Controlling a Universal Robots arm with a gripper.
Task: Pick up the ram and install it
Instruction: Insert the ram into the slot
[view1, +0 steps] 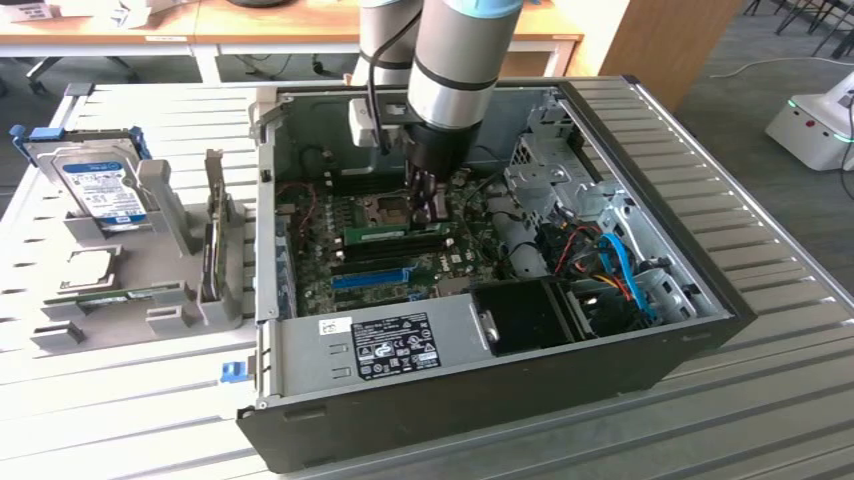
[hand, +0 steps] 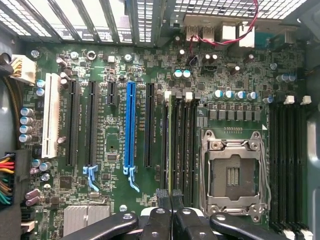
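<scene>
Exterior view, from its left to its right: one hard drive (view1: 100, 190) stands in one grey holder (view1: 167, 200). One open computer case (view1: 534, 395) lies beside it. Inside the case, one ram (view1: 387, 232) stands on edge in a motherboard slot, near one blue slot strip (view1: 370, 277). One gripper (view1: 430, 215) is closed on the ram's upper edge, at the end toward the exterior view's right.
</scene>
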